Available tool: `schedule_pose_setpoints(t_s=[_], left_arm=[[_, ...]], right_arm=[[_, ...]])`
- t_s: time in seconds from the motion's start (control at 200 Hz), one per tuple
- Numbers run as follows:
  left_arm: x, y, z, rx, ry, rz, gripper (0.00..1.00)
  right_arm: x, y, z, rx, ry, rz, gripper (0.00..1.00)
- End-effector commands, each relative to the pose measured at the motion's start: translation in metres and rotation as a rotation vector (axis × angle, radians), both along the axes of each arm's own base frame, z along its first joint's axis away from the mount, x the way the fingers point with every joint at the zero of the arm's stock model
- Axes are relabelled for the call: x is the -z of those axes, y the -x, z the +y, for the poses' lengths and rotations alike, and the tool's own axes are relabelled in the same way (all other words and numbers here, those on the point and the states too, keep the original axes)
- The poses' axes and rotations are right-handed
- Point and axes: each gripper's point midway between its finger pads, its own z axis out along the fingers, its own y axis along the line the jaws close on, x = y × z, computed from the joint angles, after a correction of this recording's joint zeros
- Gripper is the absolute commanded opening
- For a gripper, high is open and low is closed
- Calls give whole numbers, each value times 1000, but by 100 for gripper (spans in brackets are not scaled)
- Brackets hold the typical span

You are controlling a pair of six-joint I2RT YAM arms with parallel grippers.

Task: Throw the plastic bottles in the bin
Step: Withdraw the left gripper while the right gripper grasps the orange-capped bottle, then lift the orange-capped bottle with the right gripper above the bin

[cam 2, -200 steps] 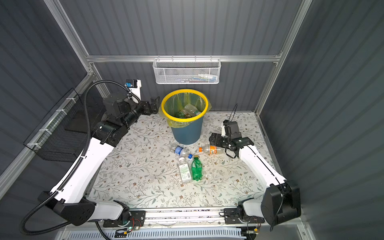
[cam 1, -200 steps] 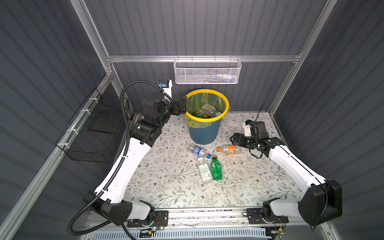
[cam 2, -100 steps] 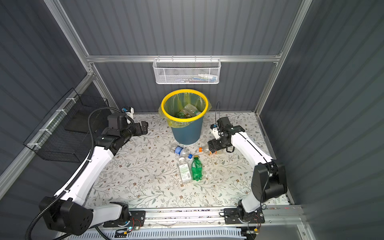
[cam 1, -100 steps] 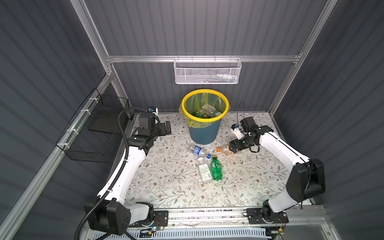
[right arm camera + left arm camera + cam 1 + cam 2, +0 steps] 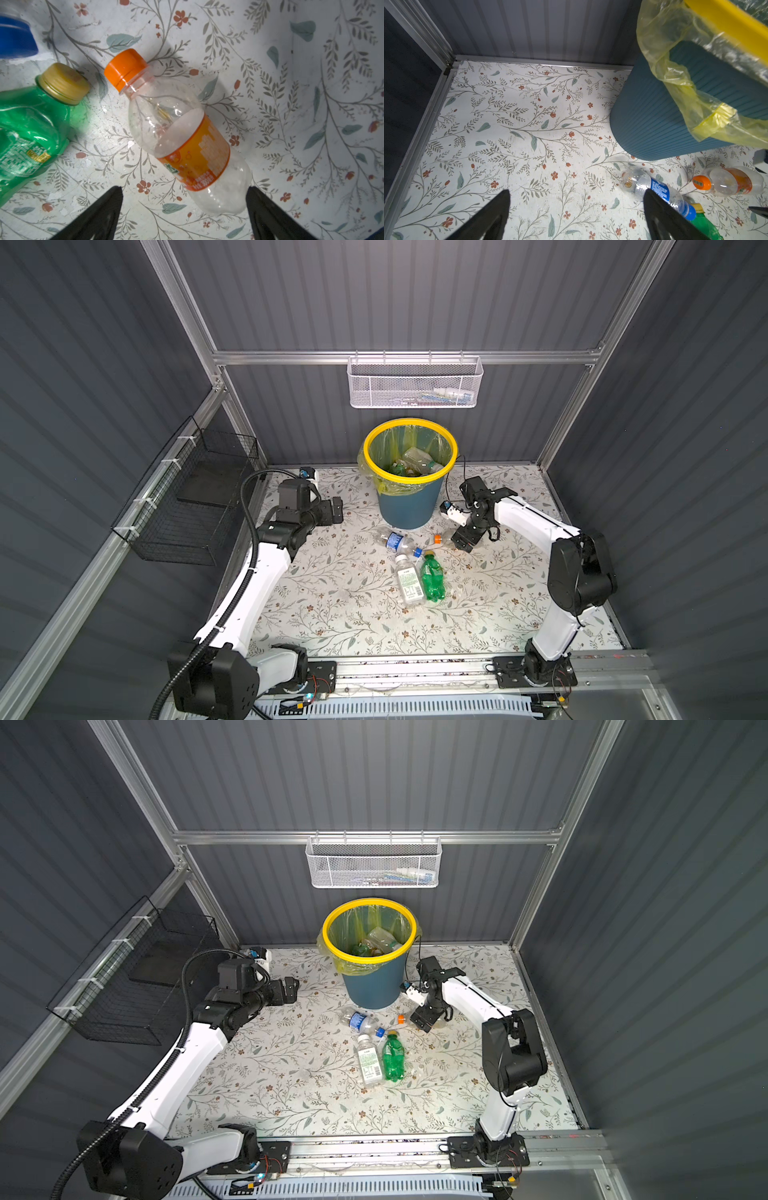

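Observation:
The dark-blue bin (image 5: 409, 506) (image 5: 370, 986) with its yellow rim stands at the back of the floral floor, several plastic bottles inside it. In front of it lie a blue-label bottle (image 5: 392, 540) (image 5: 652, 187), an orange-cap bottle (image 5: 444, 537) (image 5: 187, 141), a white-label bottle (image 5: 408, 581) and a green bottle (image 5: 432, 578) (image 5: 31, 124). My right gripper (image 5: 463, 541) (image 5: 184, 188) hangs open low over the orange-cap bottle, whose base lies between the fingers. My left gripper (image 5: 336, 510) (image 5: 577, 191) is open and empty, left of the bin.
A white mesh basket (image 5: 413, 383) hangs on the back wall above the bin. A black wire basket (image 5: 187, 506) hangs on the left wall. The arms' base rail (image 5: 415, 668) runs along the front edge.
The left arm has come down from beside the bin's rim but is still well above the floor. The right gripper has moved over the orange-cap bottle and opened wider.

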Motion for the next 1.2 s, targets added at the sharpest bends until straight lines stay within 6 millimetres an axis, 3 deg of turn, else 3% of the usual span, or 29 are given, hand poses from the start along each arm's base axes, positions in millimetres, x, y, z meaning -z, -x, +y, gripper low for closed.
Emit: schedule_pose_setpoints(t_s=[0.0, 0.15, 0.295, 0.625, 0.946, 1.196], left_arm=[[5, 2, 0, 22, -5, 7, 100], [12, 2, -3, 33, 4, 24, 100], [22, 1, -8, 41, 37, 47, 100], [41, -3, -17, 64, 80, 84, 100], [41, -5, -22, 82, 117, 50, 100], [48, -2, -23, 69, 143, 71, 100]], right_arm=[[18, -4, 5, -82, 17, 15, 94], [34, -18, 11, -82, 0, -11, 93], [48, -15, 18, -71, -8, 15, 87], [41, -5, 24, 9, -86, -6, 63], [11, -4, 20, 152, -182, -141, 59], [-40, -5, 18, 272, -356, -309, 58]])
